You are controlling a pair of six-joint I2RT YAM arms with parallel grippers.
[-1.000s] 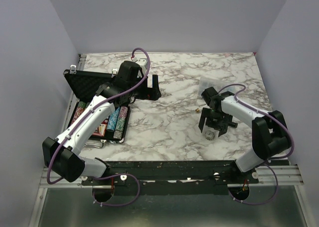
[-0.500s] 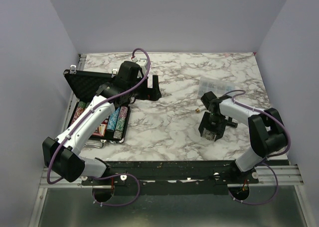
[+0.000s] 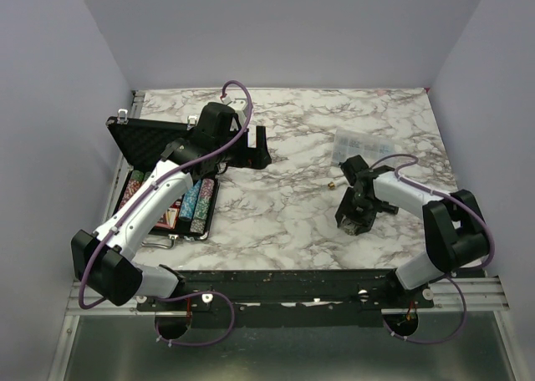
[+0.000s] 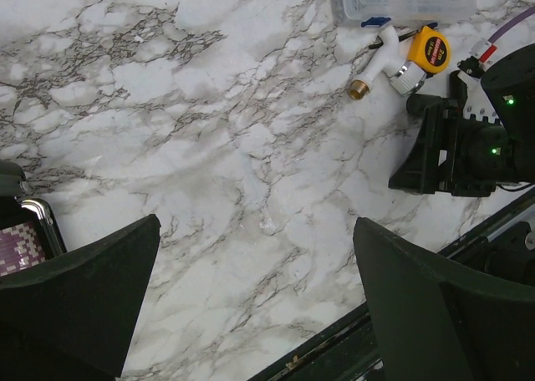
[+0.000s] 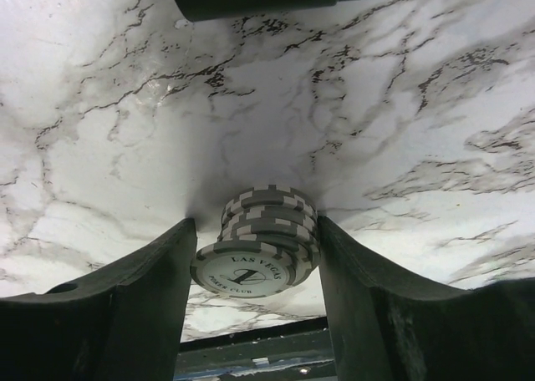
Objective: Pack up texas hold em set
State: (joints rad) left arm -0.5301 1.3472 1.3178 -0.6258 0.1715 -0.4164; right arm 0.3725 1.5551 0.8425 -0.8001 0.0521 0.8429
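The right gripper [image 5: 255, 222] is sitting low on the desk [image 3: 284, 201] toward its right front corner. Its jaws are partly open and pressing against both sides of a short stack of grey-and-white chips [image 5: 249, 268] resting on the marble. The left gripper [image 4: 259, 302] is hanging above the desk with jaws spread wide, holding nothing. The black case [image 3: 146, 139] is lying open at the left edge, with rows of coloured chips [image 3: 196, 201] sitting in its tray.

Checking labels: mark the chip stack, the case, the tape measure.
chip stack [image 5: 248, 272], right wrist view, nearest chip's face
case [image 3: 146, 139], top view, open lid
tape measure [image 4: 429, 50], left wrist view, yellow body
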